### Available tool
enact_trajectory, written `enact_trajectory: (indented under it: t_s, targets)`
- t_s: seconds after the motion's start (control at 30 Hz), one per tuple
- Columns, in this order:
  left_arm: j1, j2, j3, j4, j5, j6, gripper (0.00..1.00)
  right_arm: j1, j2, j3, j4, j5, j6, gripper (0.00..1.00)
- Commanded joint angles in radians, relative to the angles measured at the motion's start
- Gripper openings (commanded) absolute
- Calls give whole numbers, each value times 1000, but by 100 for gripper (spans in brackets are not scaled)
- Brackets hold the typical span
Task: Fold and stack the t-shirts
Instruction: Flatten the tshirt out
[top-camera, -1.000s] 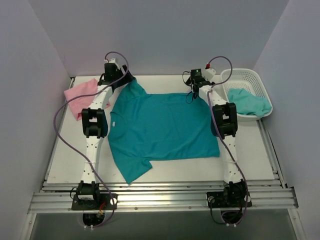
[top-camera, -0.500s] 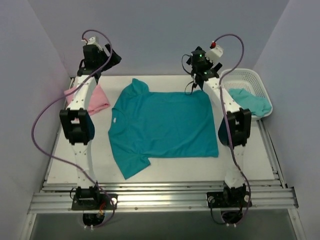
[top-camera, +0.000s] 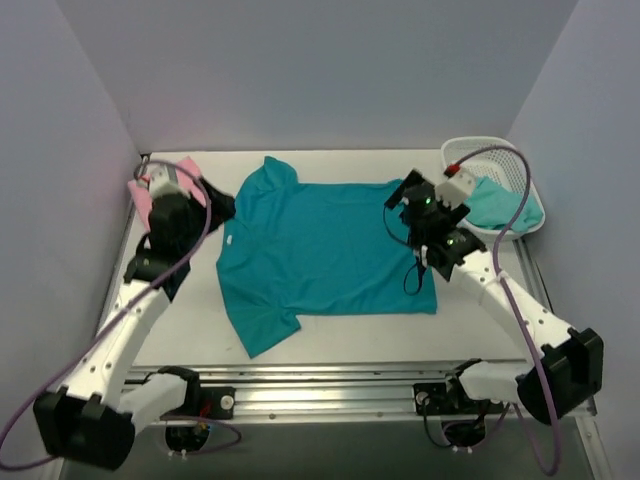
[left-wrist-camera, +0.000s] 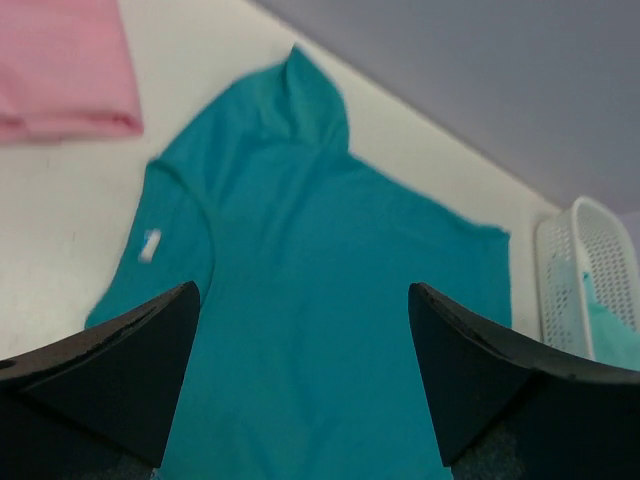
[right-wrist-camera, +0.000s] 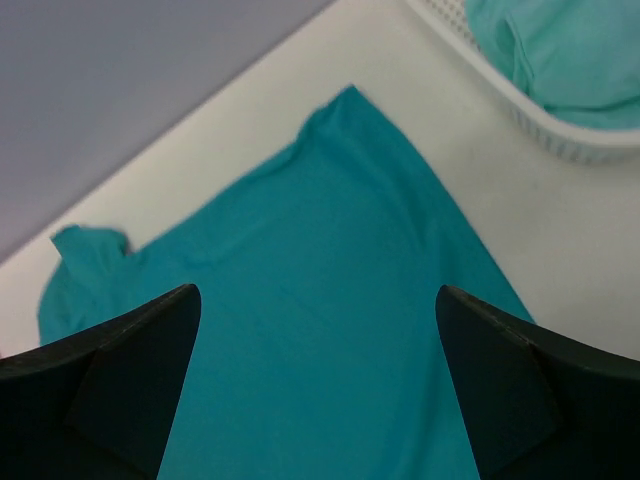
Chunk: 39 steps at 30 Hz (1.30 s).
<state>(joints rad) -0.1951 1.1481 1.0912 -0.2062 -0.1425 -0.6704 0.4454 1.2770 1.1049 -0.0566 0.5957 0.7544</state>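
Left hand (left-wrist-camera: 300, 300) and right hand (right-wrist-camera: 315, 295) released by teal shirt (top-camera: 320, 250), pink shirt (left-wrist-camera: 60, 60) clear only from left wrist

Teal tee (top-camera: 325, 255) flat, unfolded; pink tee (left-wrist-camera: 60, 70) far-left.

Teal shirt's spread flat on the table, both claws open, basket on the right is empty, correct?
Not empty: the basket holds a crumpled light-teal shirt, seen in the top view. The teal shirt is spread flat, and the left claw and right claw are open.
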Motion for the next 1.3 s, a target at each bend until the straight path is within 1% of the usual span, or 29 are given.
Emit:
enact_trajectory:
  t_s: [0.0,0.03,0.07,0.1,0.13,0.17,0.2,0.27,0.33,0.37,0.43,0.5,0.57,0.63,0.73,0.77,0.8,0.83,0.87,0.9,0.97,1.07,1.17,1.27]
  targets:
    - [-107,-166,-257,-48,-182,-136,94,113,-96,-109,-153,82,89,100]
    - [-181,-229,-292,-65,-216,-152,94,139,-138,-155,-208,110,127,100]
    - [-219,-250,-318,-129,-254,-172,94,179,-159,-181,-285,127,161,100]
    - [-249,-263,-345,-169,-282,-213,94,196,-198,-210,-310,133,216,100]
    - [-295,-275,-355,-206,-314,-230,94,208,-218,-277,-336,133,258,100]
    - [-312,-275,-367,-258,-319,-251,94,217,-238,-313,-388,134,302,100]
    - [-338,-271,-395,-287,-313,-289,94,242,-292,-401,-379,116,345,100]
    - [-371,-263,-428,-305,-318,-337,94,268,-381,-486,-345,79,378,99]
    - [-418,-243,-471,-343,-351,-376,94,274,-425,-586,-280,-5,393,95]
    - [-432,-237,-482,-358,-358,-421,94,280,-447,-606,-266,-29,398,95]
    - [-487,-222,-519,-384,-368,-449,94,292,-449,-642,-229,-92,381,95]
    - [-521,-217,-540,-435,-382,-515,94,331,-423,-640,-277,-79,387,97]
    - [-558,-220,-583,-443,-373,-572,94,349,-381,-626,-328,-15,421,98]
    - [-575,-231,-629,-420,-345,-601,94,365,-354,-632,-309,-22,427,100]
    - [-647,-237,-674,-409,-325,-707,94,388,-285,-634,-238,-33,421,100]
    - [-696,-237,-677,-412,-333,-766,94,391,-240,-623,-236,-21,419,100]
    - [-722,-231,-676,-427,-341,-800,94,392,-219,-596,-242,-7,419,100]
    - [-780,-214,-663,-443,-365,-863,94,395,-178,-584,-241,12,401,100]
    - [-780,-214,-653,-456,-365,-894,94,397,-160,-573,-236,19,401,100]
    - [-837,-185,-640,-487,-391,-929,94,397,-145,-551,-230,29,381,100]
    - [-883,-145,-619,-505,-410,-1013,94,397,-113,-539,-218,41,364,100]
    - [-941,-35,-584,-527,-431,-1093,94,397,-102,-521,-212,61,352,100]
    - [-968,-1,-570,-515,-430,-1129,95,395,-126,-527,-219,76,356,100]
    - [-988,7,-574,-518,-442,-1161,97,394,-162,-539,-224,85,355,100]
